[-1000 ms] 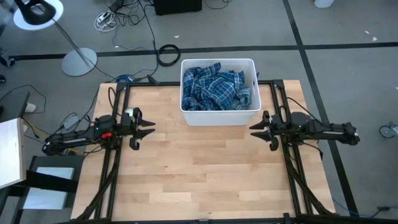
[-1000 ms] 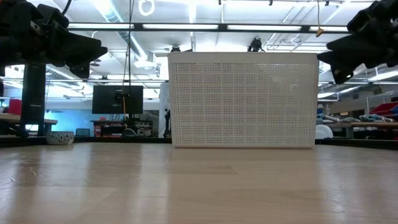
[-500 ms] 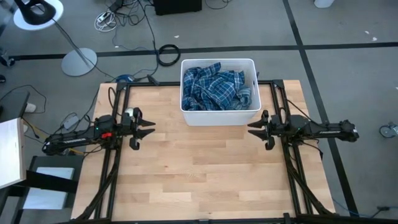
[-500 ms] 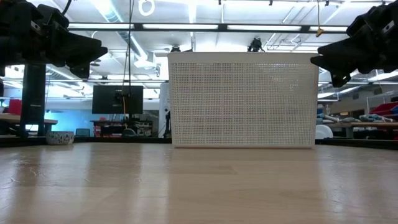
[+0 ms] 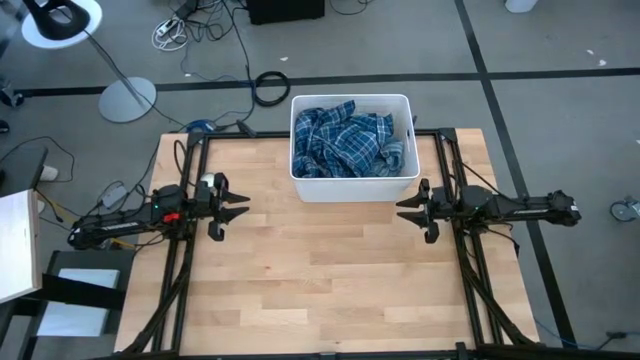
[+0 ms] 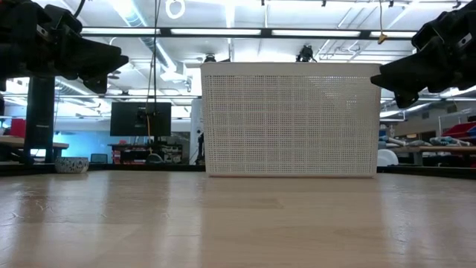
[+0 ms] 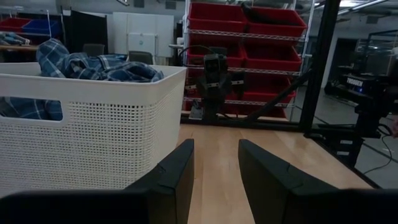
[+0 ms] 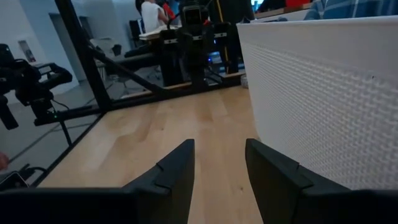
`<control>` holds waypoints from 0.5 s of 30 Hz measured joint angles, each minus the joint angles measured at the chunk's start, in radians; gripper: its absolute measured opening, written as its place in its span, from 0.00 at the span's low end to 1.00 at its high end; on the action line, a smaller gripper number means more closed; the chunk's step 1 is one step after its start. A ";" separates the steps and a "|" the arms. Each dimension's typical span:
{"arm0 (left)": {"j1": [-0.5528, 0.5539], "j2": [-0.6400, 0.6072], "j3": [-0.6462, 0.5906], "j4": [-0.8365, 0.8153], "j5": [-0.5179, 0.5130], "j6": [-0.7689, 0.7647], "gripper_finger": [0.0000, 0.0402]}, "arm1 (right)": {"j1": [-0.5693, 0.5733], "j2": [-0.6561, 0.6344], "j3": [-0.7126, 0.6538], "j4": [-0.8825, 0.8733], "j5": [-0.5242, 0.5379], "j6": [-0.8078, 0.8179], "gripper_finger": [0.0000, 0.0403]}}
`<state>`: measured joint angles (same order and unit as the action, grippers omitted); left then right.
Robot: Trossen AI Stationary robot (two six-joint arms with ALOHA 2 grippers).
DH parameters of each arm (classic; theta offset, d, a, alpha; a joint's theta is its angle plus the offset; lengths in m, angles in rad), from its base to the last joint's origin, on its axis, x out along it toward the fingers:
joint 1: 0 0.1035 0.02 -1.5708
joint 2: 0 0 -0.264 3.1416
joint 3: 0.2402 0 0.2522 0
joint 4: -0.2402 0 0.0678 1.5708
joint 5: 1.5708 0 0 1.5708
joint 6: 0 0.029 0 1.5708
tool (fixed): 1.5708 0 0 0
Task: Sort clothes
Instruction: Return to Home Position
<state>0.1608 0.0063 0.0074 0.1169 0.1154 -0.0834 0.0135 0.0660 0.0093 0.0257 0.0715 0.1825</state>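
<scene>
- The clothes (image 5: 345, 140) lie heaped in the white bin (image 5: 350, 190), which stands at the middle of the table's (image 5: 320, 290) far edge. Blue-and-white plaid cloth covers the top of the heap, and anything beneath it is hidden.
- No garment shows on the bare wood, so the sorting looks done — what remains is judged to be the arms' return to rest.
- The left gripper (image 5: 240, 208) hangs above the table near its left edge, with its fingers spread and nothing between them.
- The right gripper (image 5: 404, 208) hangs near the right edge, just beside the bin's front right corner. Its fingers are likewise parted and empty.
- The low view shows both grippers raised well off the wood.
- Handling, as a judgement: the clothes are soft, light and limp. They will sag and trail from wherever they are pinched, and a loose fold may drag a neighbour along.
- The best hold would be a raised ridge or bunched fold at the top of the heap, taken from above with a narrow pinch — a flat patch gives the fingers little to bite on.
- There is no fear of breakage. The risk is a sleeve snagging on the bin's rim.
</scene>
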 joint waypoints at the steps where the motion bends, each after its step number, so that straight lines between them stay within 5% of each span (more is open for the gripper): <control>1: 0.000 0.000 0.000 0.000 0.000 0.000 0.33 | 0.000 0.001 0.000 0.000 0.000 0.000 0.36; 15: 0.000 0.000 0.000 0.000 0.001 0.000 0.33 | -0.004 0.021 0.002 -0.002 0.049 0.037 0.36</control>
<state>0.1608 0.0066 0.0074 0.1173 0.1166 -0.0834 0.0098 0.0865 0.0118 0.0233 0.1208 0.2193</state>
